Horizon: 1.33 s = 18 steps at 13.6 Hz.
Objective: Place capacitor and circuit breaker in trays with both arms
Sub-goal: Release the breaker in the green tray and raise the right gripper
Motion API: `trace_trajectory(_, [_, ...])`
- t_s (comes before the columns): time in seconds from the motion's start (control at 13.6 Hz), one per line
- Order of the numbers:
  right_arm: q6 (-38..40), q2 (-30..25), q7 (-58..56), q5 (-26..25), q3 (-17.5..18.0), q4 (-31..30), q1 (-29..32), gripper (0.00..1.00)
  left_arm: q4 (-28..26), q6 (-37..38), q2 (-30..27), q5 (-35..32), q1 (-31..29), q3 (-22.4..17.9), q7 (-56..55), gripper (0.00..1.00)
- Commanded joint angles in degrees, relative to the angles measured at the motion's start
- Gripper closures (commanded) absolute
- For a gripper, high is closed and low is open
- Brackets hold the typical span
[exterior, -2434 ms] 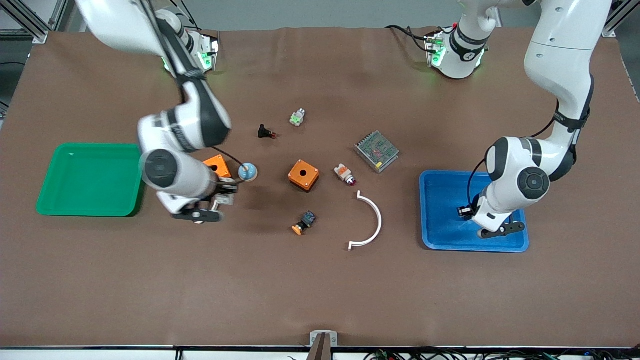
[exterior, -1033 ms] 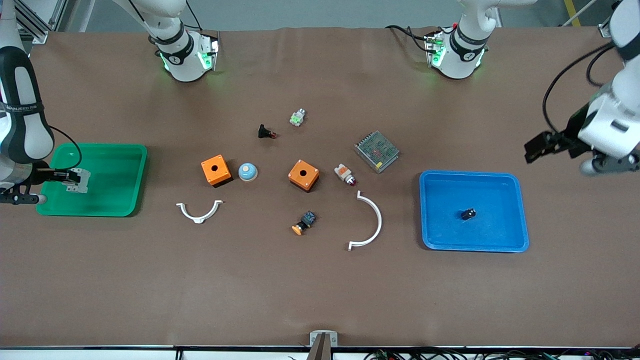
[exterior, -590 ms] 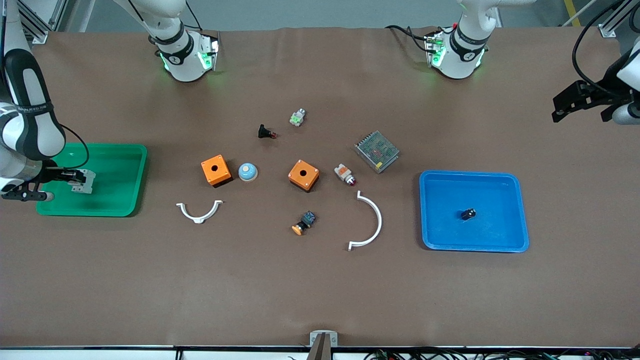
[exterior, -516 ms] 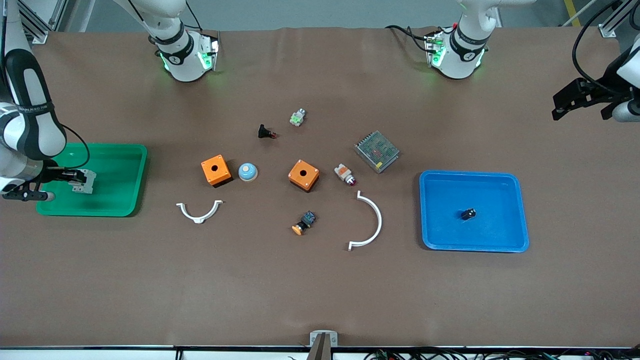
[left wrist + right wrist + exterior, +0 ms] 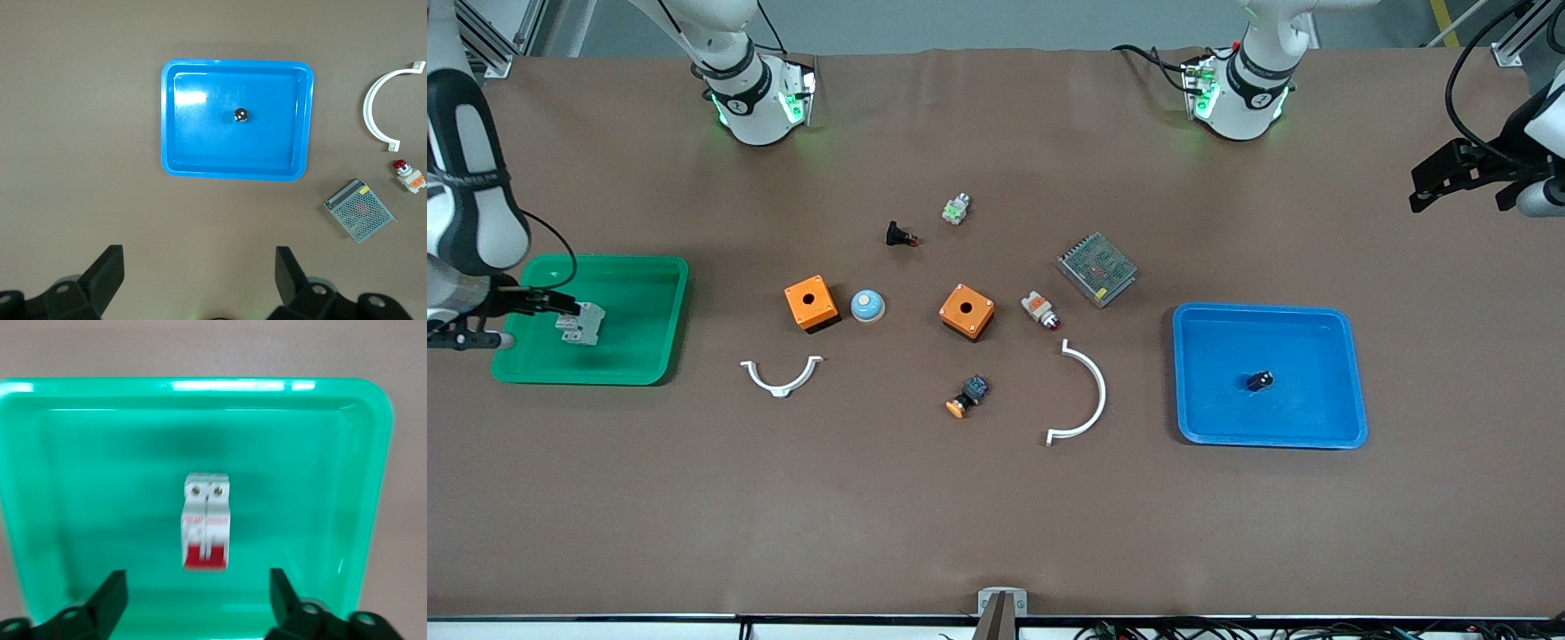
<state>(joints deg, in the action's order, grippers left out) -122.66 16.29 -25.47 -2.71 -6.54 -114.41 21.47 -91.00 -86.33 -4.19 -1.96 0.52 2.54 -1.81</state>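
The circuit breaker (image 5: 580, 324), a white-grey block with red levers, lies in the green tray (image 5: 645, 356) at the right arm's end of the table. It also shows in the right wrist view (image 5: 206, 521). My right gripper (image 5: 551, 300) is open over the tray, and its fingers (image 5: 110, 593) stand clear of the breaker. The capacitor (image 5: 1259, 380), a tiny black cylinder, lies in the blue tray (image 5: 1316, 436). The left wrist view shows it too (image 5: 241, 115). My left gripper (image 5: 1449, 182) is open and empty, high over the left arm's end of the table (image 5: 200, 260).
Between the trays lie two orange boxes (image 5: 811, 302) (image 5: 967, 311), a blue dome (image 5: 867, 305), two white curved pieces (image 5: 781, 377) (image 5: 1087, 396), a mesh-topped metal box (image 5: 1097, 268), an orange-capped push button (image 5: 967, 396), a white-and-orange part (image 5: 1040, 309), a black red-tipped part (image 5: 899, 235) and a small green-lit part (image 5: 956, 209).
My right gripper carried the breaker to the green tray, let it go there and drew back. My left gripper left the capacitor in the blue tray and rose away toward the table's end.
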Motion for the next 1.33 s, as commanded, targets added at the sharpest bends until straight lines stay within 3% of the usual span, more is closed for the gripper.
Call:
trace_trajectory(0.0, [8.11,-13.0,1.81,-0.72,1.44,-1.96,-2.11,0.01,-0.84,0.28,-1.26,-0.23,-0.6,0.8,0.93,0.0])
trace_trajectory(0.22, [15.06,-19.18,10.59,-0.71,1.44,0.32,-9.14,0.01,-0.93,0.2,-1.26,-0.14,-0.6,1.85,0.93,0.0])
trace_trajectory(0.59, [16.75,-18.84,23.41,-0.19,1.53,6.03,-18.72,0.01,-0.84,0.28,-1.17,0.03,-0.52,2.3,0.84,0.0])
trace_trajectory(1.25, [18.77,-17.08,25.12,0.78,1.35,16.84,-20.33,0.0,0.04,0.28,-0.47,0.73,-0.6,2.12,0.84,0.0])
